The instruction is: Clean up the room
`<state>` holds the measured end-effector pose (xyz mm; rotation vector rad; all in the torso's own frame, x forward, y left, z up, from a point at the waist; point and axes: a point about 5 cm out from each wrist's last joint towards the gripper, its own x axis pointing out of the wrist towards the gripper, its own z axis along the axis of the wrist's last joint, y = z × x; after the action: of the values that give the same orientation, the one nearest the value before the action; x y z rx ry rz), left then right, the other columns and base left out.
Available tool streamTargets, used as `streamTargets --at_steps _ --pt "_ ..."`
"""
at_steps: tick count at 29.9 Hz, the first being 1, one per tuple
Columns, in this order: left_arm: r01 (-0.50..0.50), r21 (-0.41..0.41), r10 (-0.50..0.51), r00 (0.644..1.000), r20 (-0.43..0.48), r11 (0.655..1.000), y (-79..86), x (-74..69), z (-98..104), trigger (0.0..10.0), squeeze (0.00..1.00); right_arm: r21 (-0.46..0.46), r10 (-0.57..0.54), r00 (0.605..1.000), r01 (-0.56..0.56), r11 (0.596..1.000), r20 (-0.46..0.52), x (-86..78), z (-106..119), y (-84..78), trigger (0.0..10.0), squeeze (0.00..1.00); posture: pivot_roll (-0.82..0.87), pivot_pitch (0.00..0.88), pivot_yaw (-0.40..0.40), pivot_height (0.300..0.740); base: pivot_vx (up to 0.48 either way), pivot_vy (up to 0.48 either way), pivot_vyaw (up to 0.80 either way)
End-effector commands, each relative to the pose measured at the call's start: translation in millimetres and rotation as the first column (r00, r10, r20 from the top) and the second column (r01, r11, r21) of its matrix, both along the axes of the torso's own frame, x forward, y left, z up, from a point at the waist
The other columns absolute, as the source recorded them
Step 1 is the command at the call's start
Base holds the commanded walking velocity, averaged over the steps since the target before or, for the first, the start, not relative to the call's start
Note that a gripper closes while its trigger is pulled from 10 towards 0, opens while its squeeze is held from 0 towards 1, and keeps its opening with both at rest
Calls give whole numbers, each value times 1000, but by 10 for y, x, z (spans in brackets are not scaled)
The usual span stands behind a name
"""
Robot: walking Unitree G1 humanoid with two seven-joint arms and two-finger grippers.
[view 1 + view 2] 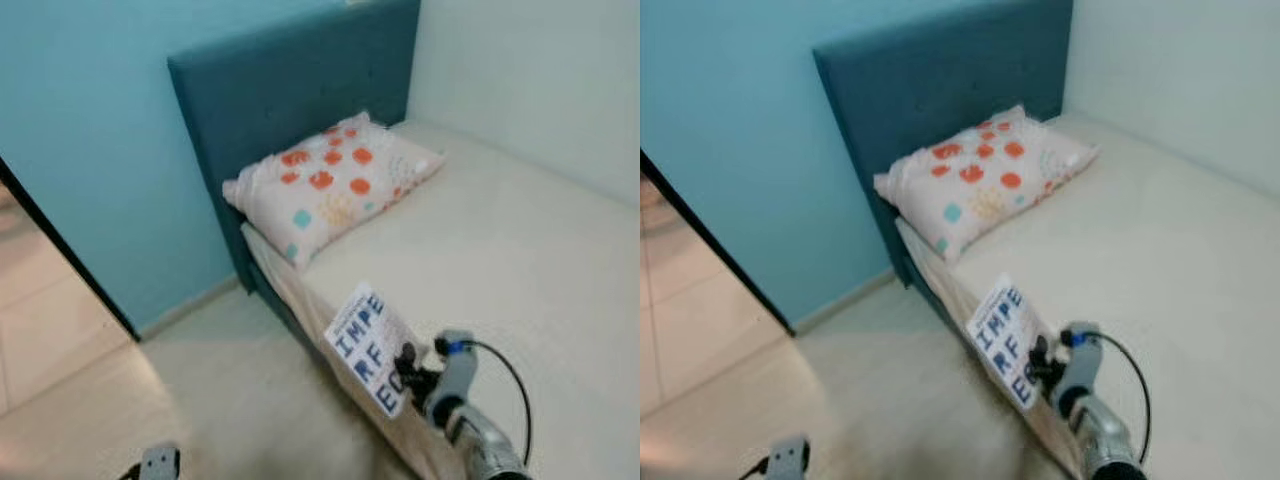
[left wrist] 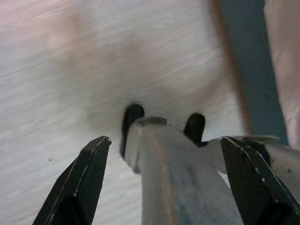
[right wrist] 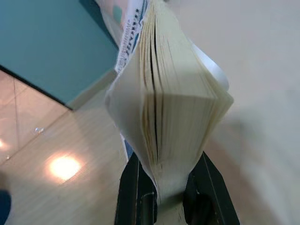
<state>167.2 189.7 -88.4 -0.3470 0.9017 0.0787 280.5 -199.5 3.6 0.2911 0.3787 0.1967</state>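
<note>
My right gripper [image 1: 408,368] is shut on a paperback book [image 1: 366,345] with a white cover and blue letters, held over the near edge of the bed [image 1: 500,260]. In the right wrist view the book's page edges [image 3: 176,101] fan out above the two black fingers [image 3: 133,190] clamped on its open side. A pillow [image 1: 330,185] with orange and teal spots lies at the head of the bed against the teal headboard [image 1: 280,90]. My left gripper [image 2: 164,164] hangs open over the pale floor, with the robot's own leg seen between its fingers [image 2: 77,185].
A light blue wall [image 1: 90,130] runs behind the headboard, with a dark doorway edge [image 1: 60,245] at the left. Pale floor [image 1: 200,400] lies between me and the bed side. A white wall [image 1: 540,70] borders the bed's far side.
</note>
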Motion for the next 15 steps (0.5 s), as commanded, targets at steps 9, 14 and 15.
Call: streamTargets --at_steps 9,14,15 --pt "1 7 -2 1000 4 1000 -69 132 41 10000 0 35 27 999 -29 999 37 14 19 116 10000 0 -79 109 45 740 283 0 197" --pt "-1 9 1 1000 9 1000 -44 149 52 10000 0 13 5 1000 -5 1000 -6 -10 -34 103 10000 0 -80 108 42 740 285 0 490" --pt "-6 8 5 1000 15 1000 -36 160 59 10000 0 14 0 1000 0 1000 -11 -15 -41 102 10000 0 -80 107 40 740 285 0 0"
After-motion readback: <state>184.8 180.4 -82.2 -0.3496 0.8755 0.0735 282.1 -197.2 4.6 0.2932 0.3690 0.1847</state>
